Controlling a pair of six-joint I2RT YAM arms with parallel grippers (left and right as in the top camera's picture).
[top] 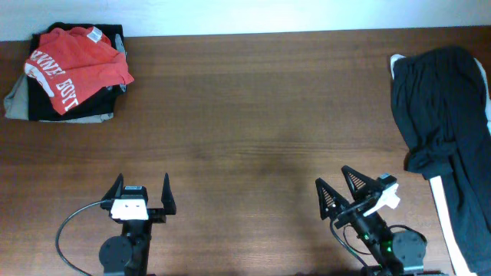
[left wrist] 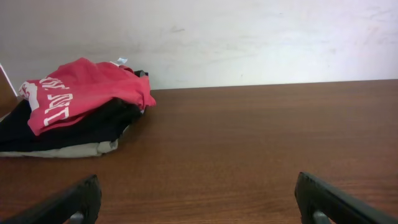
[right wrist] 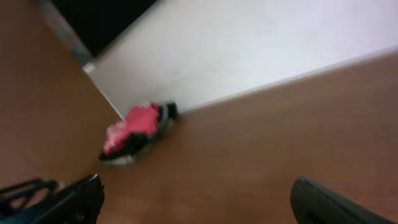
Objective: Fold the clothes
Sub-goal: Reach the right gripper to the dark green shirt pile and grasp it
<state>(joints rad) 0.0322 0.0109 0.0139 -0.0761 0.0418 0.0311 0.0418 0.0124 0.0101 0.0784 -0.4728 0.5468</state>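
Dark track pants (top: 441, 107) crumpled at far right of table (top: 245, 115). Left gripper (top: 142, 186) and right gripper (top: 331, 177) both wide, empty, near edge. Red T-shirt (top: 73, 61) on pile far left.

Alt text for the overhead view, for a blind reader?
A pair of dark track pants lies crumpled at the right edge of a wooden table. A stack of clothes topped by a red T-shirt sits at the far left corner. The left gripper and right gripper sit open and empty at the near edge.
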